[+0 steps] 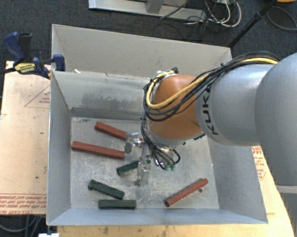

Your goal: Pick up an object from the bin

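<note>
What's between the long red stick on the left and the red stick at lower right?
Camera view: the gripper and a short dark green stick beside it; elsewhere bare bin floor.

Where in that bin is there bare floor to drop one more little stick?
Bare floor lies right of the gripper, above the slanted red-brown bar, and by the left wall below the long red-brown bar. It is crowded mid-bin, around the gripper and the dark green bar beside it.
</note>
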{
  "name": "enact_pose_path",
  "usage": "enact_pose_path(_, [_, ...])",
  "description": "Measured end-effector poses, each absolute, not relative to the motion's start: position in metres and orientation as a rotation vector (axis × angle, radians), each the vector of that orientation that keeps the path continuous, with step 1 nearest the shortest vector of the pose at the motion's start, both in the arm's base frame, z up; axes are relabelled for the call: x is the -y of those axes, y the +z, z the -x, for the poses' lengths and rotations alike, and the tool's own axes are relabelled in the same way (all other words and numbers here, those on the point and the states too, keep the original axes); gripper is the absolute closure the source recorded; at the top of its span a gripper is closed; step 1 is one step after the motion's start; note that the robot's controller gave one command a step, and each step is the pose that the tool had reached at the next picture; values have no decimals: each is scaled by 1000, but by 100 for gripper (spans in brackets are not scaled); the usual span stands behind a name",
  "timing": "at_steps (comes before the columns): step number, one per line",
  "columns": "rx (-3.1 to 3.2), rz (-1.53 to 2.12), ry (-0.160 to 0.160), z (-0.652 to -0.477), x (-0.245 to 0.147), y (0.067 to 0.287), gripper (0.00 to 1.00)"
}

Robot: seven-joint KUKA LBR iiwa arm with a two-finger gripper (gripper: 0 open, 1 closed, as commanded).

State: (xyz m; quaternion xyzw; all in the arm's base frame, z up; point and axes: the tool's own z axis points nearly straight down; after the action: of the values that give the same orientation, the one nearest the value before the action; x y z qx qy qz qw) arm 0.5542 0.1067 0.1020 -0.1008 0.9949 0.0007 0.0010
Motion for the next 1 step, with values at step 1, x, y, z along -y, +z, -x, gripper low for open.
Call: enact_pose_path(1, [-3107, 432, 2, -556, -108, 70, 0])
